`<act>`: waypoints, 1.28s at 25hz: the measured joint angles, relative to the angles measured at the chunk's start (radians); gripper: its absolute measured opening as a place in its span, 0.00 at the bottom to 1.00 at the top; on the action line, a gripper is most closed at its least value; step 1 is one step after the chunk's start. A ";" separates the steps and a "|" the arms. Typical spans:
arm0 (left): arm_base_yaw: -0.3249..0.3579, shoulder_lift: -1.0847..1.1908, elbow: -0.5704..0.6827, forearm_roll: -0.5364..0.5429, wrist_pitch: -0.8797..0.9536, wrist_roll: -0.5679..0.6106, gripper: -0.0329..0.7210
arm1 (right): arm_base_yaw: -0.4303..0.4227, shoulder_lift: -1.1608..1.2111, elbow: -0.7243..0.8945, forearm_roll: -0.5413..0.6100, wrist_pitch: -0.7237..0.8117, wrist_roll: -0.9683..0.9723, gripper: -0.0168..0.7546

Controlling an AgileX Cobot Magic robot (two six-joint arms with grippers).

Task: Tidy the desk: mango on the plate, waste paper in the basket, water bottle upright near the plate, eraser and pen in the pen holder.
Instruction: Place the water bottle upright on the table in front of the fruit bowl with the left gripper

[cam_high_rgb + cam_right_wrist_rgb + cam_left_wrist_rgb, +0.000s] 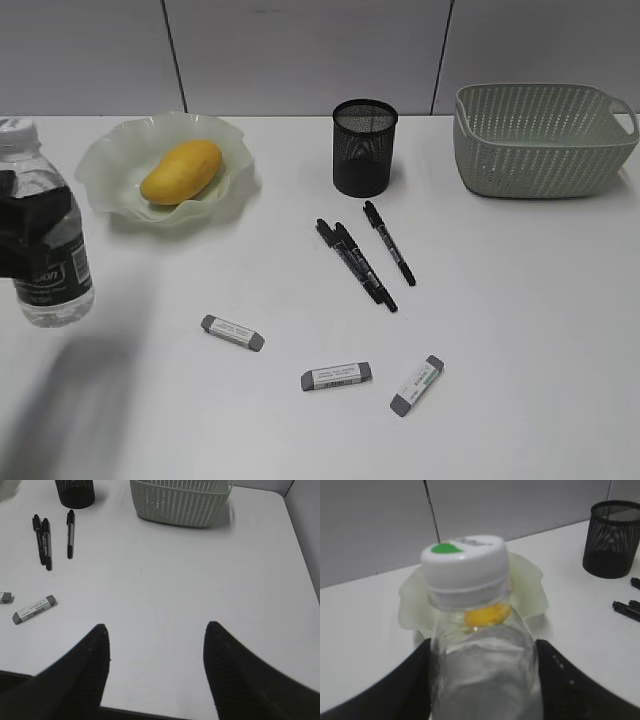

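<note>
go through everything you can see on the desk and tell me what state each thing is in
Mango: lying in the plate.
Water bottle: upright, capped, gripped by the left tool.
Pen holder: upright, no pens sticking out.
Basket: upright.
Three pens: lying on the desk, capped.
Three erasers: lying loose on the desk.
Right tool: open, holding nothing.
</note>
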 joint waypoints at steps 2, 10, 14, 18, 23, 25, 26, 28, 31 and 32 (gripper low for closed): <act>0.011 0.083 0.021 0.007 -0.122 0.004 0.61 | 0.000 0.000 0.000 0.000 0.000 0.000 0.64; 0.016 0.501 0.007 0.007 -0.568 0.007 0.61 | 0.000 0.000 0.000 0.000 -0.001 0.000 0.64; 0.016 0.576 -0.005 0.007 -0.662 0.007 0.60 | 0.000 0.000 0.000 0.000 -0.001 0.000 0.64; 0.017 0.582 -0.005 0.019 -0.675 0.009 0.60 | 0.000 0.000 0.000 0.000 -0.001 0.000 0.64; 0.017 0.569 -0.005 0.044 -0.662 0.013 0.65 | 0.000 0.000 0.000 0.000 -0.001 0.000 0.64; 0.017 0.550 -0.004 0.050 -0.638 0.013 0.73 | 0.000 0.000 0.000 0.000 -0.001 0.000 0.64; 0.017 0.535 -0.004 0.052 -0.629 0.013 0.75 | 0.000 0.000 0.000 0.000 -0.001 0.000 0.64; 0.017 0.497 -0.003 0.053 -0.626 0.012 0.79 | 0.000 0.000 0.000 0.000 -0.001 0.000 0.64; 0.017 0.420 -0.003 0.053 -0.626 0.011 0.81 | 0.000 0.000 0.000 0.000 -0.001 0.000 0.64; 0.017 0.389 -0.003 0.053 -0.626 0.003 0.81 | 0.000 0.000 0.000 0.000 -0.001 0.000 0.64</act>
